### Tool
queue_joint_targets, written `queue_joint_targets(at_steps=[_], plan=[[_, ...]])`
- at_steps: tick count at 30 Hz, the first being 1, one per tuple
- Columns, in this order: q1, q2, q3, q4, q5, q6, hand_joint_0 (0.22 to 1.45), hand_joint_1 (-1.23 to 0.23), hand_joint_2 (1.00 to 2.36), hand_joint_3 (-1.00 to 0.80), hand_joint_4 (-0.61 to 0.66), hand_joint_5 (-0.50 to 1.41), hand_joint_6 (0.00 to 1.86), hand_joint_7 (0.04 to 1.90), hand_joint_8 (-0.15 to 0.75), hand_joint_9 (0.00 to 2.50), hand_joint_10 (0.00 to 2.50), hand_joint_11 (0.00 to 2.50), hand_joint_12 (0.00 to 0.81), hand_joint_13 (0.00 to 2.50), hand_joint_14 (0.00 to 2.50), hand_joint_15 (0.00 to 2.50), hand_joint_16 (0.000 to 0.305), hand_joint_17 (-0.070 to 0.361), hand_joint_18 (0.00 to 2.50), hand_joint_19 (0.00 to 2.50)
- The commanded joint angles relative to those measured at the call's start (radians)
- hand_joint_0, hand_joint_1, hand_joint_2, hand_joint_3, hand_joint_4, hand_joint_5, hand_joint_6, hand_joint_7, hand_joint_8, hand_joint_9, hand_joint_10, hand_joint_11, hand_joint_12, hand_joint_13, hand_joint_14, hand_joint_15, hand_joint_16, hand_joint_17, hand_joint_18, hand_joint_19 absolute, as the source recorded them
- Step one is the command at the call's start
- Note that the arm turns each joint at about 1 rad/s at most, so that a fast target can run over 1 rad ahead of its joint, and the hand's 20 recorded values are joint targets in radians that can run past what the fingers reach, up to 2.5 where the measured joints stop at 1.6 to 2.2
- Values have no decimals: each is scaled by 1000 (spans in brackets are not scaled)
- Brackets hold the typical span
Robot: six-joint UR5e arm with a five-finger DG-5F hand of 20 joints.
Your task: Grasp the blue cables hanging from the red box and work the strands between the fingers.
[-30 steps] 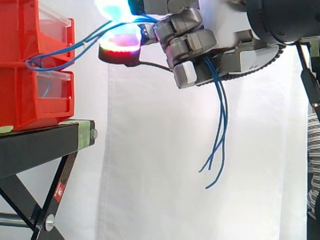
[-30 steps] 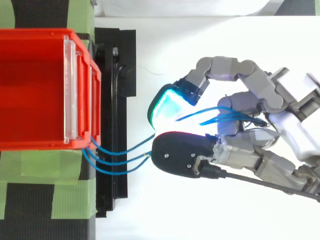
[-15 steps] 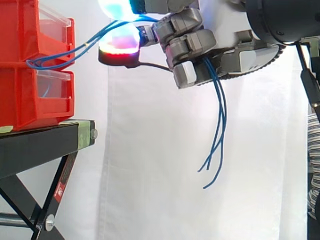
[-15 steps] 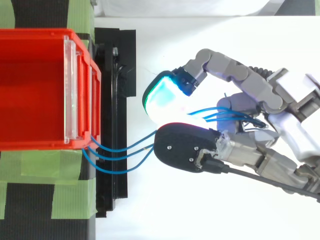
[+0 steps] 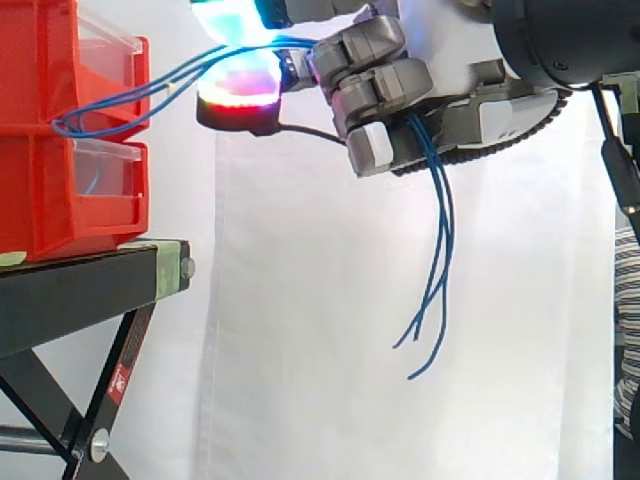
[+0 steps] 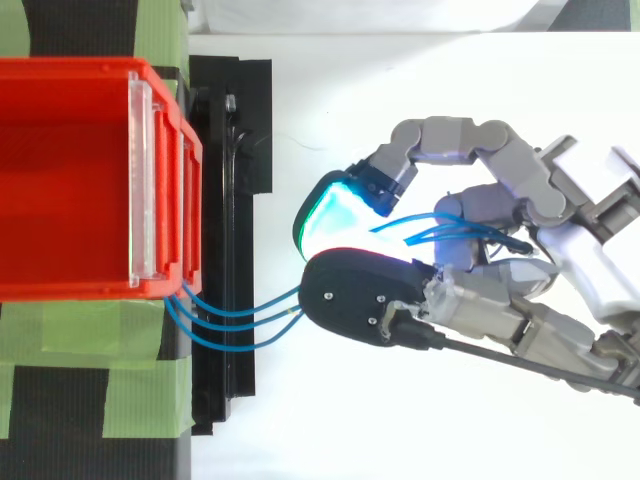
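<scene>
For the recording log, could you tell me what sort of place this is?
Probably a lab test rig: stacked red bins on a black stand, a white curtain behind, and a robot hand pinching blue cables.

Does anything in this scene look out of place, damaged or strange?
Nothing stands out. The blue cables run from the red bins to the robot hand, whose fingers are curled round them, and the loose ends hang freely below it. The bins sit level on the black stand.
</scene>
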Motion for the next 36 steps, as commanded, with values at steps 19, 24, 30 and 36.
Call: queue_joint_targets(at_steps=[19, 24, 30, 36], plan=[[0, 0, 0, 6, 0, -3, 1087, -613, 1023, 67, 269, -104, 1323, 1043, 384, 987, 2500, 2500, 419, 1081, 2500, 1644, 46, 104, 1462, 1184], [0, 0, 0, 6, 0, -3, 1104, -615, 1020, 98, 256, -104, 1378, 1039, 384, 987, 2500, 2500, 419, 1081, 2500, 1644, 46, 104, 1462, 1184], [0, 0, 0, 3, 0, -40, 1104, -611, 1019, 127, 260, -100, 1394, 1040, 384, 987, 2500, 2500, 419, 1081, 2500, 1644, 46, 104, 1462, 1184], [0, 0, 0, -28, -3, -44, 1107, -610, 1018, 123, 261, -99, 1394, 1042, 384, 987, 2500, 2500, 419, 1081, 2500, 1644, 46, 104, 1462, 1184]])
